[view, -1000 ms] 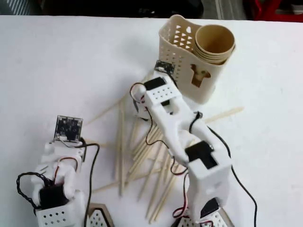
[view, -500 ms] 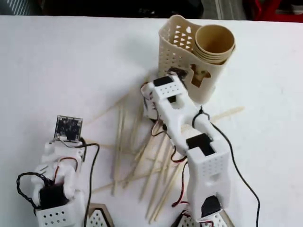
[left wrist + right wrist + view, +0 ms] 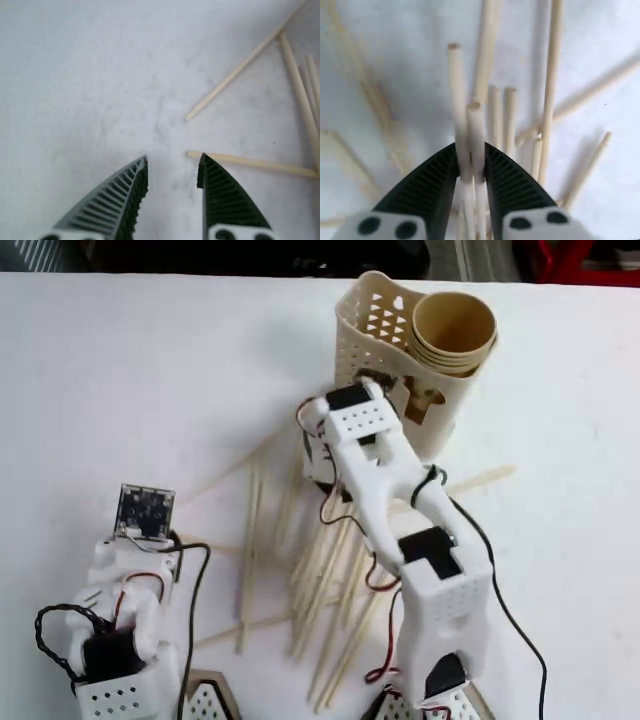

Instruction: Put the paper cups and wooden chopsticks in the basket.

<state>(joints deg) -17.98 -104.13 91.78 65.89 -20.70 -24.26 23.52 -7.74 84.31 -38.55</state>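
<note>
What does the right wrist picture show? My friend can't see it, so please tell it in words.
The right gripper is shut on two wooden chopsticks, which stick out past it side by side. More chopsticks lie scattered on the white table.

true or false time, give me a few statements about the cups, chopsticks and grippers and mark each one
1. The paper cups sit stacked inside the basket. True.
2. The right gripper is open and empty. False: it is shut on two chopsticks.
3. The left gripper is open above the table. True.
4. Every chopstick is already in the basket. False: many loose chopsticks lie on the table.
</note>
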